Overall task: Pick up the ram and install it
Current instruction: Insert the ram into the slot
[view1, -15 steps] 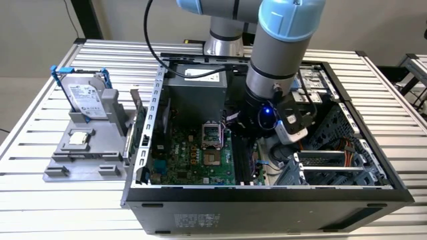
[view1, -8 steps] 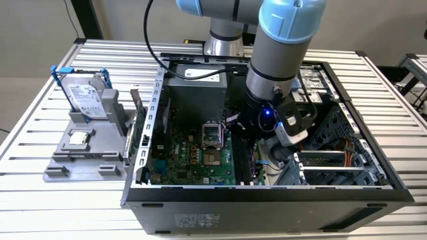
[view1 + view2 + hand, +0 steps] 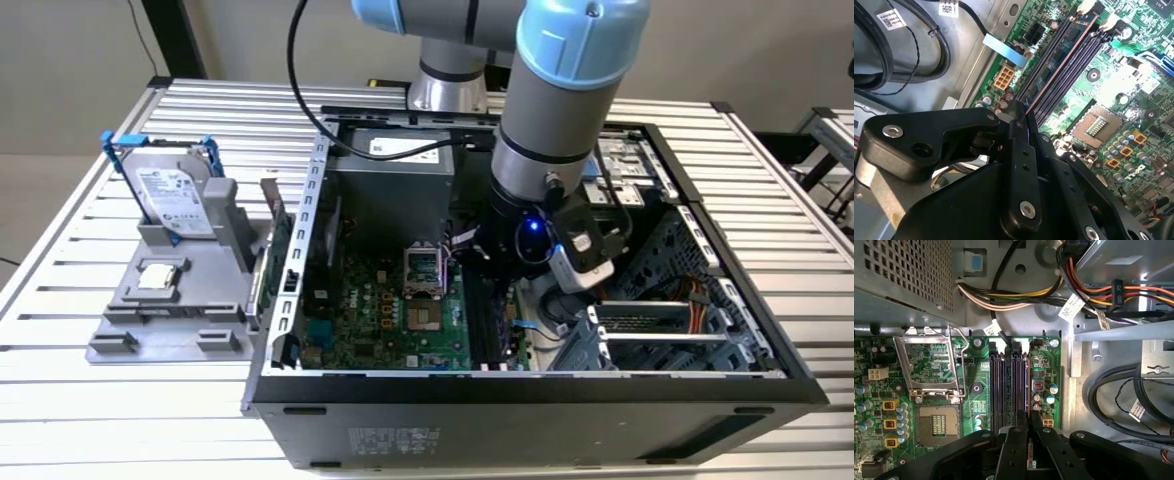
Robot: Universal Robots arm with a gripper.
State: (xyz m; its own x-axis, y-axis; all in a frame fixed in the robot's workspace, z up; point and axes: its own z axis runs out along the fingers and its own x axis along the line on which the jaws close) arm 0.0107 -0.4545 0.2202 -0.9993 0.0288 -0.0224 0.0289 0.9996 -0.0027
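We see the arm reaching down into the open computer case (image 3: 534,385), which lies on its side on a slatted table (image 3: 80,400). The gripper (image 3: 514,300) hangs just above the motherboard (image 3: 387,320), over the row of black memory slots (image 3: 1009,385) next to the open processor socket (image 3: 936,425).

In the second wrist view, the ram (image 3: 1059,67) stands on edge in one of the slots, its thin coppery top edge running from the white latches at the far end back to the gripper (image 3: 1021,117). The two black fingers (image 3: 1016,150) are drawn close together, with that edge passing between their tips; we read them as clamped on the stick. We cannot tell whether the ram is pressed fully home in its slot.

In the first wrist view, the fingertips (image 3: 1029,427) sit at the near end of the slots, beside a small white connector.

In the exterior view, a grey fixture (image 3: 174,300) sits on the table at the exterior view's left of the case, well apart from the gripper. It holds a hard drive (image 3: 174,190) with blue rails standing upright and a small square silver chip (image 3: 160,277) lying flat.
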